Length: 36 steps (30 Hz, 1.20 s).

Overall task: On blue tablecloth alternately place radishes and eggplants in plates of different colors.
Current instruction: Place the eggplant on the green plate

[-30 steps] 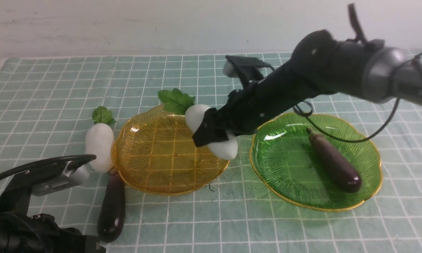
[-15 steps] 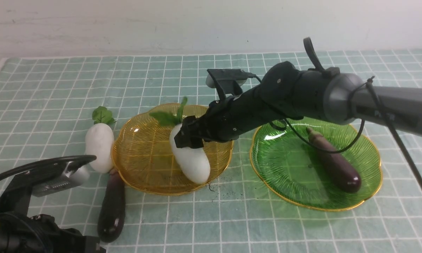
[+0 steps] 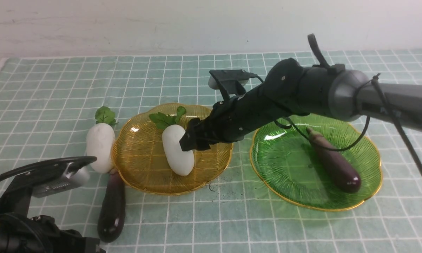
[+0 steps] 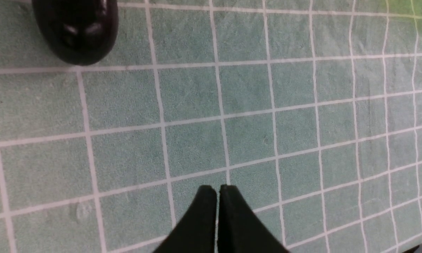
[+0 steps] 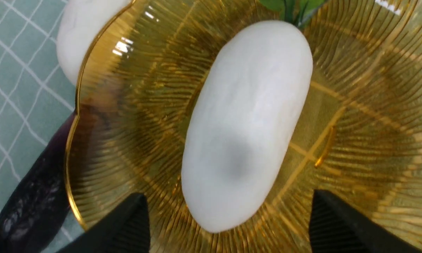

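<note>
- Right hand [image 3: 193,140] spread wide, just above 1 radish [image 3: 177,154] lying in the yellow plate [image 3: 144,179].
- Left hand [image 4: 217,191] pressed together over the cloth [image 4: 267,123], 1 eggplant [image 4: 76,31] near it.

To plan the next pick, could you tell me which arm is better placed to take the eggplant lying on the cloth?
Probably the left: the left pincer, shut, hangs near that eggplant. The right pincer is open over the radish in the amber plate.
</note>
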### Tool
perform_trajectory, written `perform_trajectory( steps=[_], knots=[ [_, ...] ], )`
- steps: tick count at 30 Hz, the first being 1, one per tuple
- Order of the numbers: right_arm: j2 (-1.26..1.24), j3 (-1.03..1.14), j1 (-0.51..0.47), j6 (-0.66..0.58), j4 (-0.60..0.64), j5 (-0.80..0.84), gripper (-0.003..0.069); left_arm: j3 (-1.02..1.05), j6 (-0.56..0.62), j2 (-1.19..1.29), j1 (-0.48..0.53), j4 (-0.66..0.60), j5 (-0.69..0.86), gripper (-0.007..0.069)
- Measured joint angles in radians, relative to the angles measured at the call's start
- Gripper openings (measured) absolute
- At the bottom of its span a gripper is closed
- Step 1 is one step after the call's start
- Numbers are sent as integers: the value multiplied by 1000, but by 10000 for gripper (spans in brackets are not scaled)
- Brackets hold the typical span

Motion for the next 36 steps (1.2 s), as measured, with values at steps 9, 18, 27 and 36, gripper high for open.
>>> perform_trajectory(
  steps=[9,18,27,36],
  knots=[
    [-198,0,-223,25,-29,474,195,-114,-142,0,0,123,32,28],
    [-384,19,-256,274,-348,506,-11,-228,-279,1,0,268,16,209],
    [-847,303,-252,361,-490,526,-14,-228,-269,211,0,227,-46,383],
    [-1133,525,-252,360,-554,538,-14,-229,-116,461,0,92,-200,385]
  ],
)
